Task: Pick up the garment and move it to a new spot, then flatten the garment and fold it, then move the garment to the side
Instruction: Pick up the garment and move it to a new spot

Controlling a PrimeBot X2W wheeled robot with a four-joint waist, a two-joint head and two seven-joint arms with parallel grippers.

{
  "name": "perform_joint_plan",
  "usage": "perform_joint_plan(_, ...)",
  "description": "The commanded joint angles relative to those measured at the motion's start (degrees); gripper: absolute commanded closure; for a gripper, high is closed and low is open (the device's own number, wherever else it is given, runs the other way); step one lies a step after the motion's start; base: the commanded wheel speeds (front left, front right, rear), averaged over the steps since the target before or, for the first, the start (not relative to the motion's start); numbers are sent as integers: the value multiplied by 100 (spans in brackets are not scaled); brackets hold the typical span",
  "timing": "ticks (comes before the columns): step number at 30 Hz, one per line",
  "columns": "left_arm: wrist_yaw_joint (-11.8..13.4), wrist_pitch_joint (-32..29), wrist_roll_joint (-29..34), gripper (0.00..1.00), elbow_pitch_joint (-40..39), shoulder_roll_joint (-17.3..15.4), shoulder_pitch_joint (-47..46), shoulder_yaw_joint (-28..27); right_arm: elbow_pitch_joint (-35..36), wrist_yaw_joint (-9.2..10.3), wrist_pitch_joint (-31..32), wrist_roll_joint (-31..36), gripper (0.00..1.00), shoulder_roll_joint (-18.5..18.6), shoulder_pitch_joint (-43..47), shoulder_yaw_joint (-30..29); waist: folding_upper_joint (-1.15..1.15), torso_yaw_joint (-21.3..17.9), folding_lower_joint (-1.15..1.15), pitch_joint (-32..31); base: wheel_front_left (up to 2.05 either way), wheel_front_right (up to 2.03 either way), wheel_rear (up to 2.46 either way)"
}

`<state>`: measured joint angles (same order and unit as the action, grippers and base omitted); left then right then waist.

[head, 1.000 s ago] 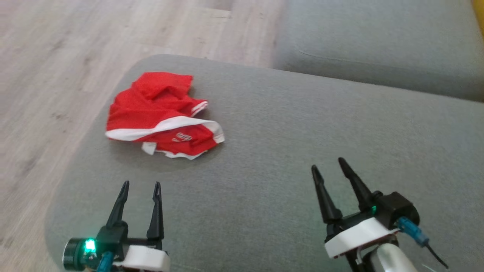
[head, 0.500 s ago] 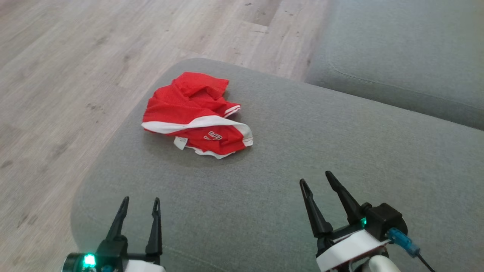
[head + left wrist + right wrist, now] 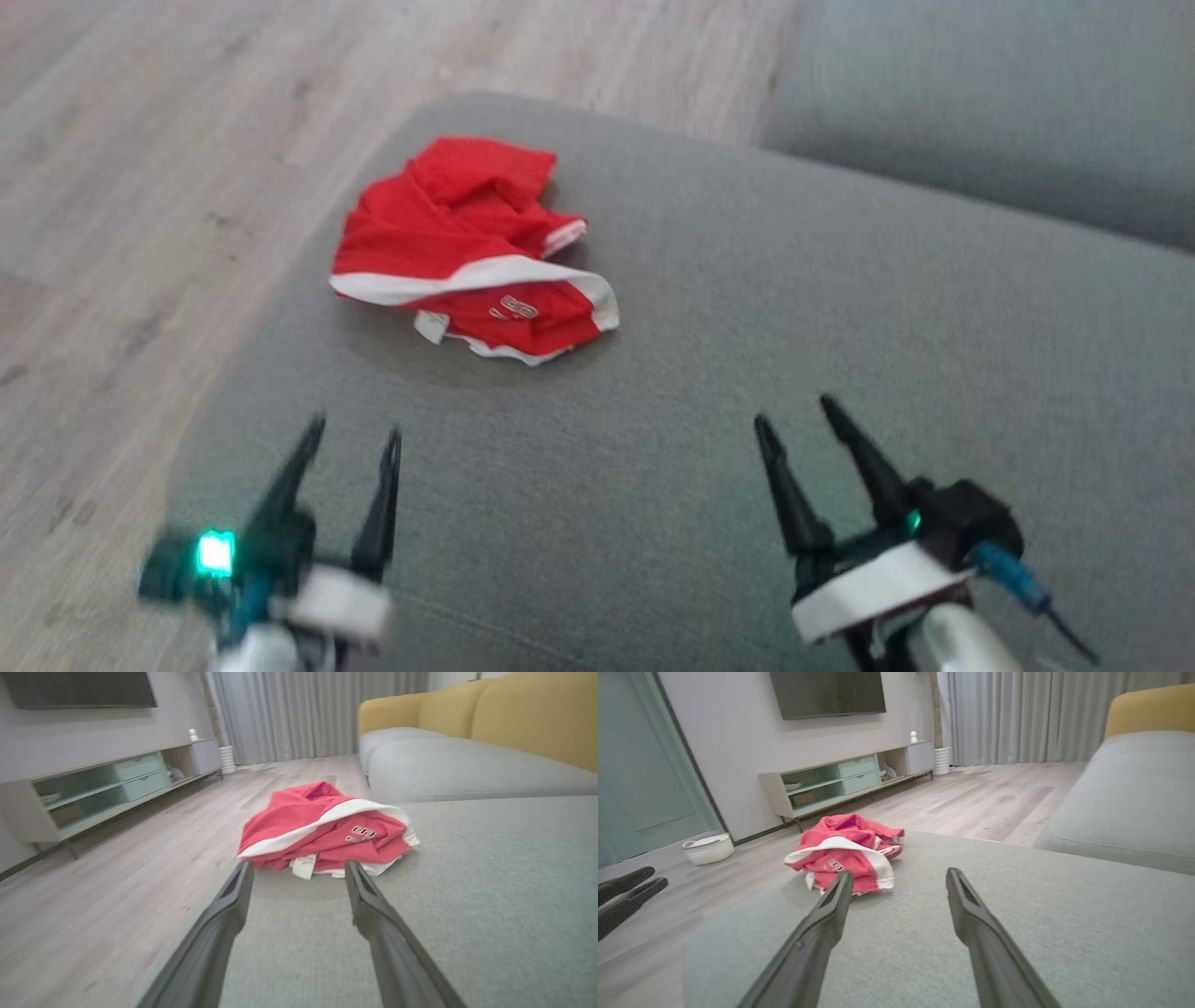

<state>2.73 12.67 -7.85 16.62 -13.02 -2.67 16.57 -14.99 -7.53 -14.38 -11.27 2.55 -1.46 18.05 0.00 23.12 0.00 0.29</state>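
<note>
The garment point(image 3: 467, 247) is a crumpled red piece with white trim, lying near the rounded far-left corner of a grey cushion point(image 3: 747, 308). My left gripper point(image 3: 355, 431) hovers open over the cushion's near-left part, a short way in front of the garment, nothing between its fingers. My right gripper point(image 3: 795, 413) stands open at the lower right, farther from the cloth. In the left wrist view the garment point(image 3: 322, 828) lies just beyond the open fingertips point(image 3: 245, 868). The right wrist view has the garment point(image 3: 845, 854) ahead to the left, with the left gripper's fingers point(image 3: 626, 891) at its left edge.
Wooden floor point(image 3: 140, 168) borders the cushion on the left and far side. A second grey cushion point(image 3: 990, 103) lies at the upper right, with a yellow backrest point(image 3: 514, 714). A low TV cabinet point(image 3: 845, 779) and a white basket point(image 3: 709, 848) stand on the floor beyond.
The camera has shifted, so the whole picture moved. Both grippers stay open; the left one now looks blurred and slightly nearer the garment. The garment lies as before.
</note>
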Motion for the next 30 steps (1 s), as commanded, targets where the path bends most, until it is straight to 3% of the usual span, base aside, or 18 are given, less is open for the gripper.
perform_joint_plan(1,-167,-104,44,0,-56,-191,-797,-157,260,4,-62,41,0,32,-423,30,0,-227,0,348,0,0,0)
perform_joint_plan(5,-720,-524,-38,0,464,-478,-1753,-39,339,4,-62,195,0,32,-599,-86,0,-439,0,787,0,0,0)
perform_joint_plan(8,-947,-892,-171,0,1000,-750,-2502,122,389,4,-62,304,0,32,-755,-105,0,-602,0,1095,0,0,0)
perform_joint_plan(16,-1019,-1418,-1297,0,2024,-1195,-3871,1043,455,4,-62,312,0,32,-1010,-49,0,-919,0,1606,0,0,0)
perform_joint_plan(27,-1021,-1573,-2644,0,2778,-1583,-4628,2069,469,4,-62,301,0,32,-1159,45,0,-1101,0,1904,0,0,0)
perform_joint_plan(28,-1021,-1652,-2789,4,2835,-1596,-4655,2174,468,4,-62,302,0,32,-1165,41,0,-1107,0,1915,0,0,0)
perform_joint_plan(30,-1021,-1643,-2977,100,2890,-1660,-4738,2358,465,4,-62,303,0,32,-1175,23,0,-1118,0,1926,0,0,0)
